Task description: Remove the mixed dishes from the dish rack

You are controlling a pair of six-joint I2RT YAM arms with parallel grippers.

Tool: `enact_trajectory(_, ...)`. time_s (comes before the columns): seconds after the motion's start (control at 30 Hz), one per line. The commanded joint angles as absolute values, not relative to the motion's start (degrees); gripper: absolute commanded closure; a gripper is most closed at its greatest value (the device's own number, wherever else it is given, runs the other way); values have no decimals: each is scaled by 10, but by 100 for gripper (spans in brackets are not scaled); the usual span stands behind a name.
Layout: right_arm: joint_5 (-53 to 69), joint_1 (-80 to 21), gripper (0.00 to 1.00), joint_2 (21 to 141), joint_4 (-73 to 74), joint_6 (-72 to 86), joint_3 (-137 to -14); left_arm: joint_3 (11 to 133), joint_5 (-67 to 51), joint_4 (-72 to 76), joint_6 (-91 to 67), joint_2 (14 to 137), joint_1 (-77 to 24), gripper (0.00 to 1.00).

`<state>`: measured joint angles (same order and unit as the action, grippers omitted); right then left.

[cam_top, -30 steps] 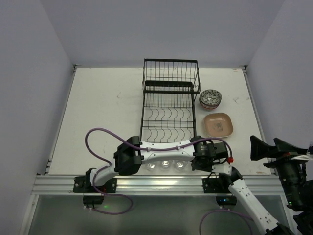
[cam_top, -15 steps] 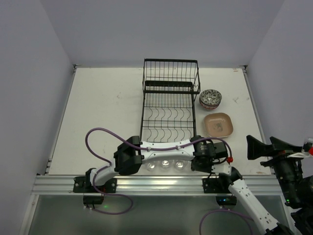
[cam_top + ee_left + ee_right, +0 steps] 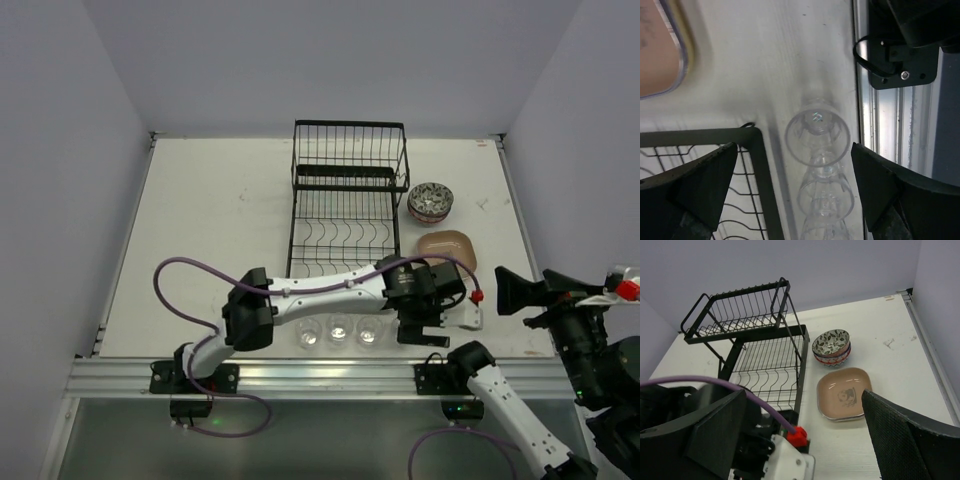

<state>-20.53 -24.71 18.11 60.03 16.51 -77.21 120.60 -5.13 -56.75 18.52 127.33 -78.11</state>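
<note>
The black wire dish rack (image 3: 345, 205) (image 3: 765, 360) stands mid-table with no dishes in it. In front of it, four clear glasses (image 3: 340, 331) stand in a row. The left wrist view looks down on the row's end glass (image 3: 817, 135), which stands on the table. My left gripper (image 3: 420, 328) (image 3: 794, 150) hovers open above that glass, a finger on either side, touching nothing. Stacked patterned bowls (image 3: 431, 202) (image 3: 831, 346) and a brown plate (image 3: 447, 243) (image 3: 844, 395) lie right of the rack. My right gripper (image 3: 505, 292) (image 3: 804, 394) hangs open and empty at the right.
An aluminium rail (image 3: 300, 378) runs along the near table edge, with the right arm's base (image 3: 900, 55) bolted to it close to the glasses. The rack's corner (image 3: 759, 150) lies just left of the end glass. The left arm's white wrist (image 3: 790, 460) sits below my right gripper.
My left gripper has opened, let go of the end glass and lifted away from it. The right gripper has drifted slightly left and stays open.
</note>
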Motion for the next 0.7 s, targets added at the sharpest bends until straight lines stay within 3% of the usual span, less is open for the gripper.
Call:
enact_trajectory(0.0,-220,-247,1,230,555,156,-766,1227,-59,-504,178,1172,-738,0)
enact_trajectory(0.2,-192,-247,1,297,514,135,-770,1131,-9,-381,65,1061,-636,0)
enact_trajectory(0.37,-184,-247,1,344,509,131,-757,973,139,-268,-92,898,-492,0)
enact_trajectory(0.53,-180,-247,1,314,512,151,-724,766,305,-244,-175,727,-389,0)
enact_trajectory(0.67,-196,-247,1,259,526,149,-699,675,357,-252,-181,591,-339,0)
